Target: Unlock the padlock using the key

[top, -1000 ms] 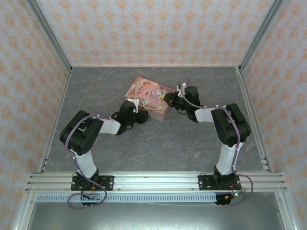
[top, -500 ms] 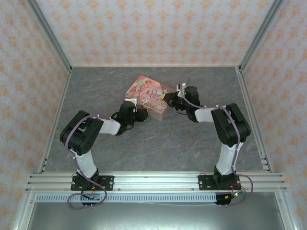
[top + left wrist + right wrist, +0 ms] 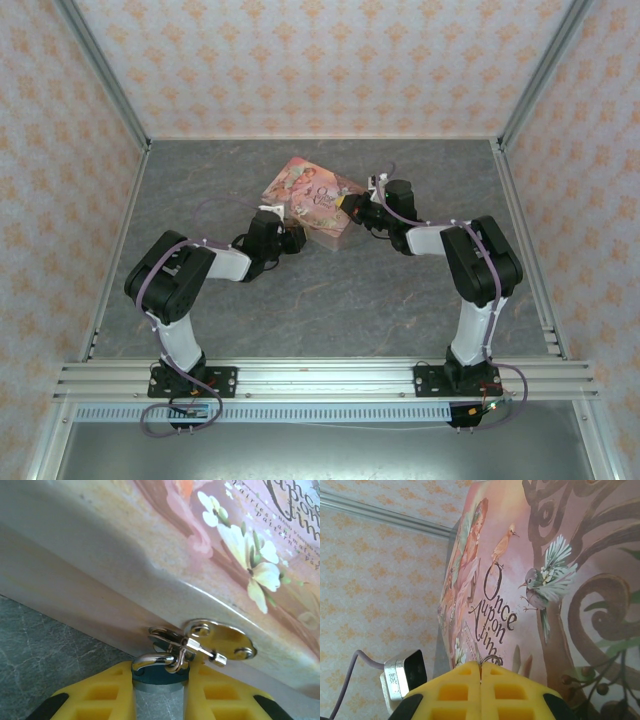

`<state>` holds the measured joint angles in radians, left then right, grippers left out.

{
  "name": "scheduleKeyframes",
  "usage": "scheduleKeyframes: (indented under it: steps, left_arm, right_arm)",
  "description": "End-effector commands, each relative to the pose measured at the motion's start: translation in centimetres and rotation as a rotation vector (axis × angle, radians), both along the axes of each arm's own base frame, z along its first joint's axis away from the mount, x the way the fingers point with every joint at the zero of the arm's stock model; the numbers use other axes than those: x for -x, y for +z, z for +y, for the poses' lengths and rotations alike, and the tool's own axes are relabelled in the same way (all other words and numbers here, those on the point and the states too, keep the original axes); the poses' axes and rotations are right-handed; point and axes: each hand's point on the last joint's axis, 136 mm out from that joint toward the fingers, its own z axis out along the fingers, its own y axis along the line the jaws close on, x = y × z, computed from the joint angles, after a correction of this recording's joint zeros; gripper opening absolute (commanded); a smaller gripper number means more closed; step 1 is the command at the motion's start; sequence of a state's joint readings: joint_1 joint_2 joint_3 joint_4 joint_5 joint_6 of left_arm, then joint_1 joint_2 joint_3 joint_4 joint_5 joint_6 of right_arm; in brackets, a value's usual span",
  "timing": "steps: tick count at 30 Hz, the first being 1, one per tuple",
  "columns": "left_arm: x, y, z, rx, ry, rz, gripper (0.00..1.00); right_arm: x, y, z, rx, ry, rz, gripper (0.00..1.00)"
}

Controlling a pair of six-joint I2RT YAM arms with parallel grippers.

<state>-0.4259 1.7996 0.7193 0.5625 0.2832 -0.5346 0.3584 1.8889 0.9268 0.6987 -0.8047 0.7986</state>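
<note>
The padlock (image 3: pixel 159 675), hung on the hasp (image 3: pixel 220 642) of the tin (image 3: pixel 100 540) at its near-left side, is pinched by the left claw (image 3: pixel 160 687), probably to be steadied for the key. The right claw (image 3: pixel 481 671) is pressed shut at the right edge; whether the key is held there cannot be told.
</note>
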Motion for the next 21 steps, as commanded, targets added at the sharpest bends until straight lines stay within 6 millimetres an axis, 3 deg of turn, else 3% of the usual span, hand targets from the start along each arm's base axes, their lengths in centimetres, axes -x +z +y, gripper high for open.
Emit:
scheduleKeyframes:
  steps: [1, 5, 8, 12, 21]
  left_arm:
    - [-0.7, 3.2, -1.5, 0.086, 0.0, -0.046, 0.21]
    - [0.0, 4.2, -2.7, 0.145, 0.009, -0.001, 0.17]
    - [0.3, 4.8, -3.6, 0.21, 0.032, 0.04, 0.15]
    - [0.5, 5.8, -4.5, 0.33, 0.087, 0.125, 0.09]
    - [0.5, 8.2, -5.9, 0.525, 0.18, 0.242, 0.06]
  right_arm:
    - [0.3, 3.6, -0.2, -0.022, 0.008, -0.122, 0.0]
    - [0.9, 6.0, -1.4, -0.015, -0.004, -0.226, 0.0]
    - [2.0, 6.6, -1.9, 0.01, 0.005, -0.28, 0.0]
    - [4.3, 6.3, -2.3, 0.048, 0.049, -0.341, 0.0]
    - [9.2, 5.6, -3.2, 0.091, 0.109, -0.444, 0.0]
